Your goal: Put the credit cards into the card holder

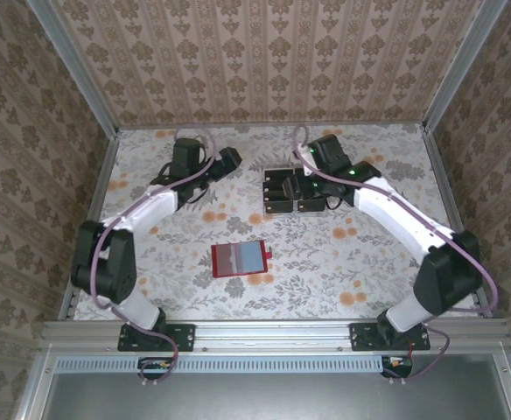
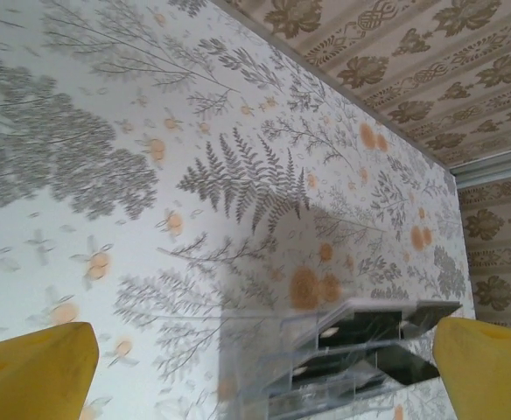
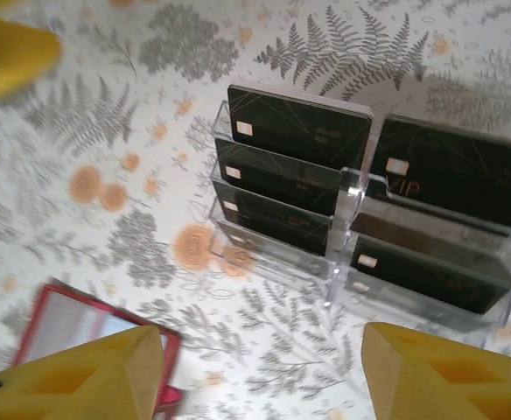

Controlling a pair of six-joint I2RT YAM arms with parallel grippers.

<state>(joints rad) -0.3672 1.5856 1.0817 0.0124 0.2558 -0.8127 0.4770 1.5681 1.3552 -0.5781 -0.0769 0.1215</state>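
- Cards [image 3: 295,131]: black and thin, standing tilted in a clear tray [image 3: 343,262] at the far middle of the surface [image 1: 369,262]. None lies loose on it.
- Tray: two columns of stepped slots. The left column shows about four cards, one behind another, each with its upper edge and pale mark exposed. The right column shows at least two. One slot between them looks grey, and I cannot tell whether it is filled.
- Wallet [image 1: 238,259]: lies open and flat, grey-blue pockets up, well apart from the tray and nearer the arm bases. No black card shows in it.
- Handling, judged: the cards look light, stiff and smooth, so they may slip under a shallow pinch. The best hold is on the exposed upper edge of the rearmost card, pinched across its two faces and drawn up along the slot.
- Risk, judged: the tray looks light and may lift or slide with the card. The wallet is soft, and a pocket mouth may need the card fed in at a low angle.
- Right end effector [image 3: 262,337]: hangs over the tray, fingers apart, holding nothing.
- Left end effector [image 2: 264,350]: spread wide and holding nothing, just left of the tray.
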